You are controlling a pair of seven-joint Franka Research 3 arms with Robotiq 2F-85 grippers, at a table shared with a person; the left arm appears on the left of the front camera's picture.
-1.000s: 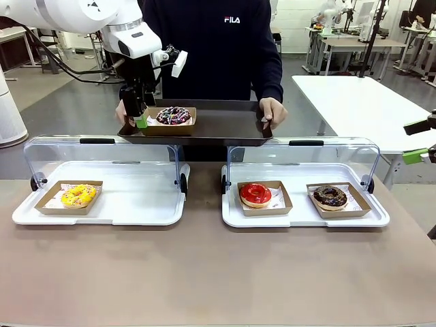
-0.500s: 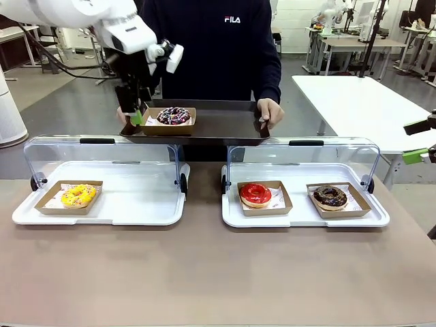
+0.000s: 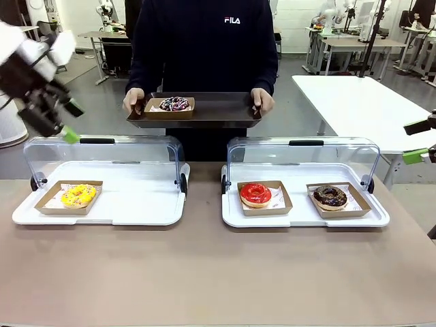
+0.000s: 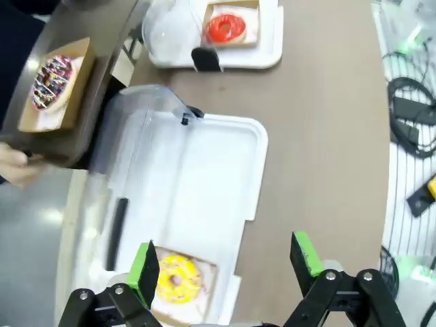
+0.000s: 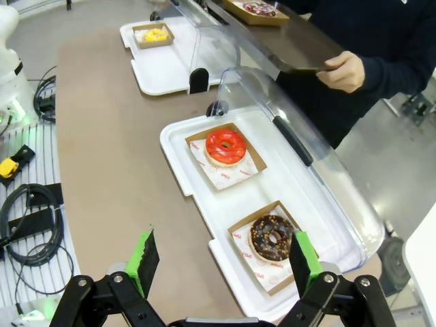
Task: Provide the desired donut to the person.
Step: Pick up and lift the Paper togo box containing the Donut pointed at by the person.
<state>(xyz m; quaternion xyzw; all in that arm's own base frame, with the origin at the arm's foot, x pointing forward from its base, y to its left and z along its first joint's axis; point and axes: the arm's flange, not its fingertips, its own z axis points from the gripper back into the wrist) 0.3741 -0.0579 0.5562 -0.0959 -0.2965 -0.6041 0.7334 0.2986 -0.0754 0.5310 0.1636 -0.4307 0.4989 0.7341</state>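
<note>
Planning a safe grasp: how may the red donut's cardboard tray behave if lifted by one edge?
The cardboard tray looks thin and shallow, so it probably flexes. The red glazed donut lies loose on paper inside and may slide if tilted. Its shiny glaze likely smears when touched.

Dark donut [image 3: 174, 103], seemingly rainbow-sprinkled

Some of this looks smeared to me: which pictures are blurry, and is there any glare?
Front view: the left gripper is smeared, the rest sharp. Left wrist view: soft all over, the yellow donut hazy. Right wrist view: crisp, with pale reflections on the clear lid.
</note>
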